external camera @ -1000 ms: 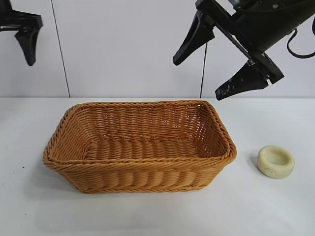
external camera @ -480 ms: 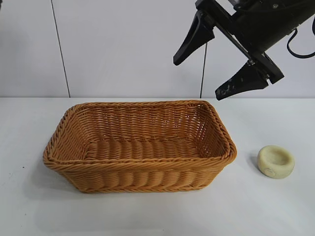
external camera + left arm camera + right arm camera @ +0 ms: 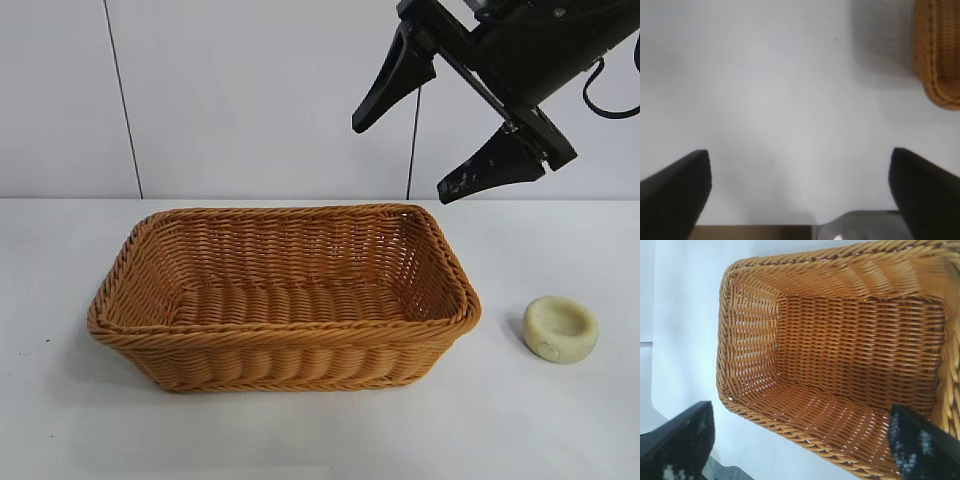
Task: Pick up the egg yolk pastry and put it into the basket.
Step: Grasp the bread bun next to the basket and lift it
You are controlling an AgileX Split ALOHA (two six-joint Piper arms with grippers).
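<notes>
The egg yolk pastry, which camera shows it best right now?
The exterior view: the egg yolk pastry sits in full sight on the table, right of the basket. Neither wrist view shows it; the left sees a basket corner, the right the basket's inside.

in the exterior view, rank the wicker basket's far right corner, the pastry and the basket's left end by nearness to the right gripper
1. Far right corner of the orange-brown woven wicker basket, just below the open right gripper.
2. Small pale cream-yellow round pastry, on the table at right.
3. Basket's left end, far left.
</notes>
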